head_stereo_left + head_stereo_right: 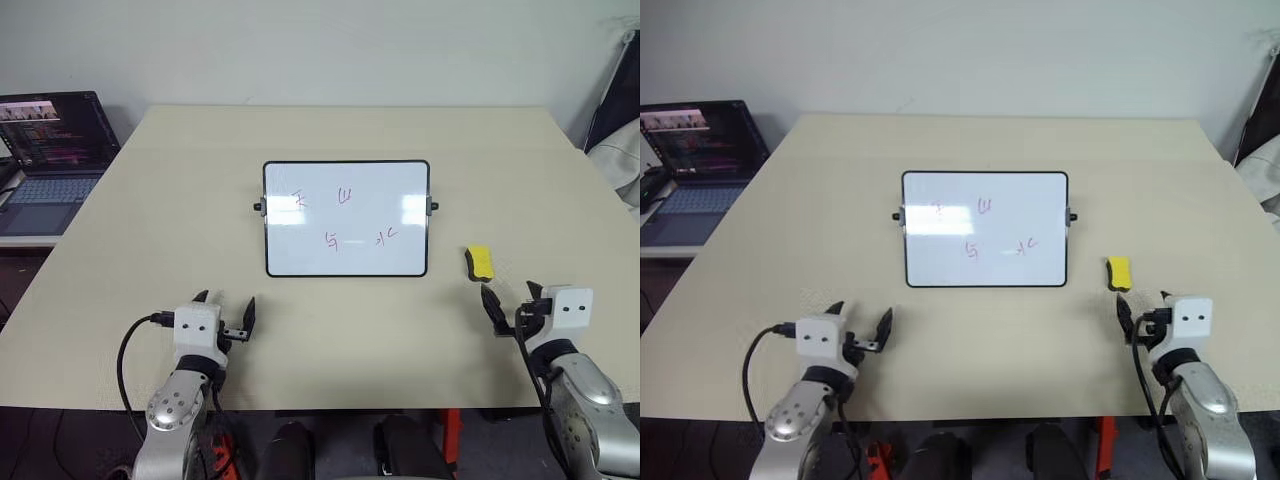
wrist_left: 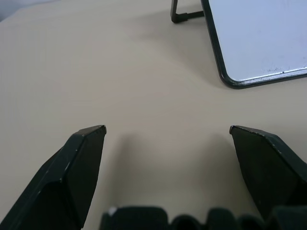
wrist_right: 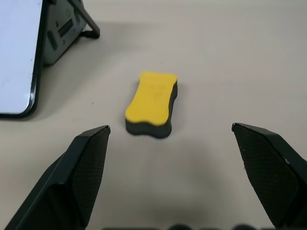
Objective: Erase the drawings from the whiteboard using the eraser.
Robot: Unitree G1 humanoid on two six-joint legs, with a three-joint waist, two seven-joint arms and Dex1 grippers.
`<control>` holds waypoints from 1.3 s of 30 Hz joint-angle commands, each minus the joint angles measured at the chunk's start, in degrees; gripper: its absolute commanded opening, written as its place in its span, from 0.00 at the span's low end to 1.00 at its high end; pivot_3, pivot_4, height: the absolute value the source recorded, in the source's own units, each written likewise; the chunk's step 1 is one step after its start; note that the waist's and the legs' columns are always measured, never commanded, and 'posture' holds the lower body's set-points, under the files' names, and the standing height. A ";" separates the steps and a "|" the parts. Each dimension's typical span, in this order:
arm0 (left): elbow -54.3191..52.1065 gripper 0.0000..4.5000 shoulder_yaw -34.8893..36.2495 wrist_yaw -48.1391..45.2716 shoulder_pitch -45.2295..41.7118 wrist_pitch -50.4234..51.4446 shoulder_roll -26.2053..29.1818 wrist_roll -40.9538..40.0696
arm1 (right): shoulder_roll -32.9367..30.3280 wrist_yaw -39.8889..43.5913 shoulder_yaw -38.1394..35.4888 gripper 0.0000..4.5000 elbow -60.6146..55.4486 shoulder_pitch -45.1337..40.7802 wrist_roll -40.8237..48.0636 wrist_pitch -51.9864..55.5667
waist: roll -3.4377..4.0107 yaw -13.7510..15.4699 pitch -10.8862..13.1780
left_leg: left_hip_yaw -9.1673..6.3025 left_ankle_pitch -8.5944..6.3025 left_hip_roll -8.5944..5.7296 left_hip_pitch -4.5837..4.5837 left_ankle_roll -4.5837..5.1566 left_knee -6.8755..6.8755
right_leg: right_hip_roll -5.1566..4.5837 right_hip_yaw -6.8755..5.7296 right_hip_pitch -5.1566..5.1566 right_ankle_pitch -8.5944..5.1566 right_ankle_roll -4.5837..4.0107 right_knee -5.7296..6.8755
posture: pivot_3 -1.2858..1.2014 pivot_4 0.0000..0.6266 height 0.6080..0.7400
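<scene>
The whiteboard [image 1: 346, 218] stands propped at the table's middle, black-framed, with small pink and red drawings [image 1: 346, 197] on its face. To its right lies the yellow eraser [image 1: 480, 262] with a dark underside, flat on the table; in the right wrist view the eraser [image 3: 151, 103] sits just ahead of the fingers. My right gripper [image 1: 511, 296] hovers open just short of it, nothing between its fingers. My left gripper [image 1: 226, 312] is open and empty near the front edge, left of and short of the board's corner [image 2: 249, 79].
An open laptop [image 1: 45, 150] sits on a side surface at the far left. The tan table [image 1: 150, 200] has bare room all around the board. Dark and white fabric [image 1: 618, 130] hangs at the far right edge.
</scene>
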 commanded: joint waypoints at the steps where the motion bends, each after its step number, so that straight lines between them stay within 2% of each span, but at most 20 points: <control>1: -0.07 1.00 -0.55 -1.40 0.06 1.48 0.42 -0.87 | -0.34 -0.68 -0.59 0.99 -4.33 0.07 1.64 3.42 | 0.08 0.00 -0.04 | 0.03 0.00 -0.01 0.01 0.00 0.01 | 0.00 0.01 0.00 0.00 0.01 0.00 | 0.52 0.24 1.00; 6: -2.56 1.00 -3.69 -3.59 -2.26 2.32 1.76 0.52 | -0.30 -1.25 -0.90 0.99 -6.23 0.20 0.94 3.95 | 0.09 0.12 -0.05 | 0.03 0.00 -0.02 0.02 0.01 0.04 | 0.02 0.00 0.02 -0.01 0.04 0.00 | 0.52 0.24 1.00; 10: -8.83 1.00 -8.53 -11.44 -6.96 5.08 6.22 -1.43 | -1.21 -0.55 -0.94 0.99 -11.06 0.14 3.48 7.44 | 0.05 0.25 -0.03 | 0.03 0.01 -0.04 -0.08 0.00 0.06 | 0.07 -0.03 -0.01 -0.01 0.04 -0.03 | 0.52 0.24 1.00; 13: -10.41 1.00 -10.04 -20.51 -13.04 8.72 9.74 -8.32 | -0.57 -1.82 -1.48 0.99 -13.58 -1.52 5.56 9.47 | 0.06 0.16 -0.03 | -0.01 0.01 -0.02 -0.11 0.00 0.05 | 0.07 -0.03 -0.01 0.00 0.03 -0.04 | 0.52 0.24 1.00; 18: -5.71 1.00 -9.54 -30.11 -24.16 13.02 14.89 -14.47 | 1.57 -8.70 -0.06 0.99 -15.56 -6.93 4.43 14.87 | 0.07 -0.24 -0.03 | 0.03 0.01 -0.03 -0.04 0.00 0.02 | 0.12 -0.05 -0.03 0.00 0.02 0.01 | 0.52 0.24 1.00; 21: -2.64 1.00 -12.22 -39.05 -33.94 18.68 16.97 -19.96 | -0.69 -12.30 -1.07 0.99 -13.97 -12.75 3.55 23.09 | 0.06 -0.15 0.02 | 0.05 0.02 -0.10 -0.12 0.01 0.10 | 0.18 -0.10 -0.07 0.04 -0.01 0.06 | 0.52 0.24 1.00; 24: 2.29 1.00 -16.37 -50.39 -41.66 19.21 20.76 -20.44 | -1.52 -12.70 -2.66 0.99 -11.08 -17.99 5.65 28.60 | 0.03 -0.16 0.04 | 0.07 0.02 -0.13 -0.16 0.01 0.09 | 0.21 -0.18 -0.06 0.17 -0.20 -0.01 | 0.52 0.24 1.00; 27: 5.45 1.00 -18.71 -57.05 -46.53 19.09 22.32 -20.73 | -2.93 -11.29 -2.41 0.99 -8.73 -21.84 6.92 32.18 | 0.04 -0.16 0.05 | 0.10 0.02 -0.13 -0.19 0.02 0.02 | 0.21 -0.19 -0.12 0.17 -0.23 0.02 | 0.52 0.24 1.00; 31: 8.10 1.00 -20.31 -61.20 -50.97 18.79 21.79 -20.37 | -4.43 -10.42 -0.96 0.99 -3.14 -24.77 4.81 31.68 | 0.04 -0.19 0.05 | 0.13 -0.01 -0.12 -0.45 0.07 -0.02 | 0.20 -0.16 -0.38 0.10 -0.25 -0.02 | 0.52 0.24 1.00; 39: 7.35 1.00 -20.28 -62.47 -51.35 18.93 21.82 -20.26 | -2.86 -10.47 1.08 0.99 2.02 -25.58 2.33 29.17 | 0.04 -0.20 0.05 | 0.11 -0.02 -0.11 -0.66 0.09 0.00 | 0.17 -0.03 -0.70 0.10 -0.24 0.12 | 0.52 0.24 1.00</control>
